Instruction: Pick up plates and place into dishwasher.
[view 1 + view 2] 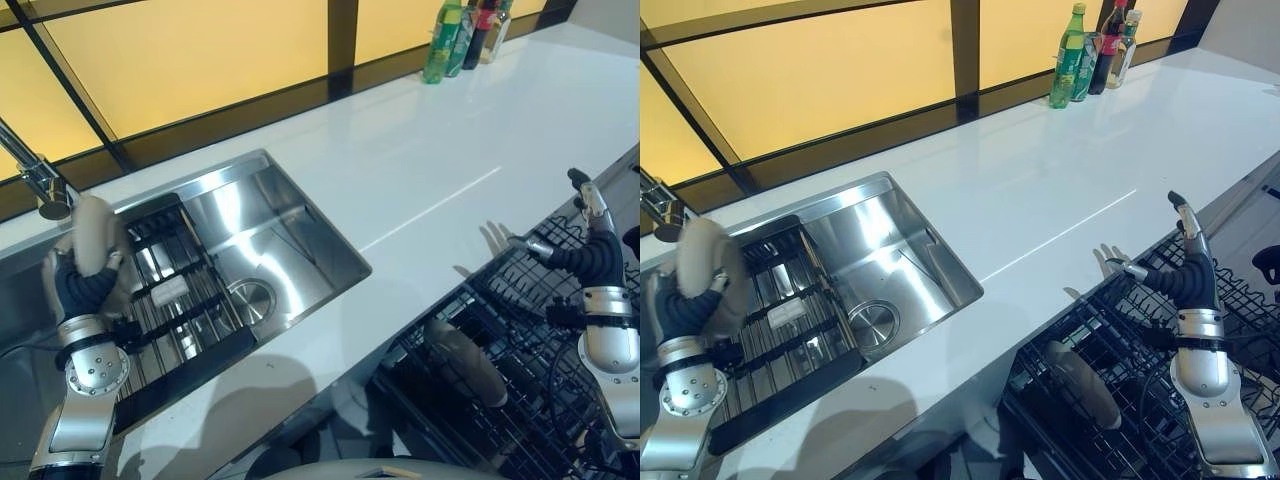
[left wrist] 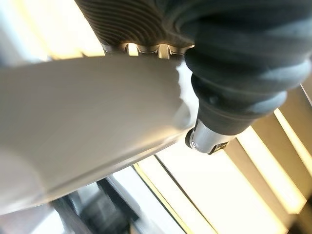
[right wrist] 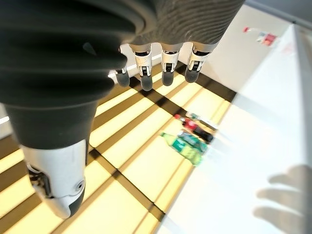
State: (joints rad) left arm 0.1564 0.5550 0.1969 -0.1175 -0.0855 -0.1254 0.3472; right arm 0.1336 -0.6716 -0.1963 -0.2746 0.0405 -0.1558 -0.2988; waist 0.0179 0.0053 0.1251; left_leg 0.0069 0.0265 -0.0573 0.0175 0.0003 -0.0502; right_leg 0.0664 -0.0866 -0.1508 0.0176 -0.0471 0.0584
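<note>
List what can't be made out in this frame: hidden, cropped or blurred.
- Left hand: its fingers sit behind the plate in both eye views; in the left wrist view the plate covers all but their bases.
- Plate in the dishwasher rack: the plate sits between the wires, lower part hidden.
- Faucet: cut off by the left eye view's edge.
- Bottles: tops cropped in the left eye view, blurred in the right wrist view.

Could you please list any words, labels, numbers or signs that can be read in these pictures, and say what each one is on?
None can be read.
Bottles at the back of the counter: they carry labels, too small and blurred to read.
Plate in the left hand, plate in the dishwasher rack, sink: no print visible.
</note>
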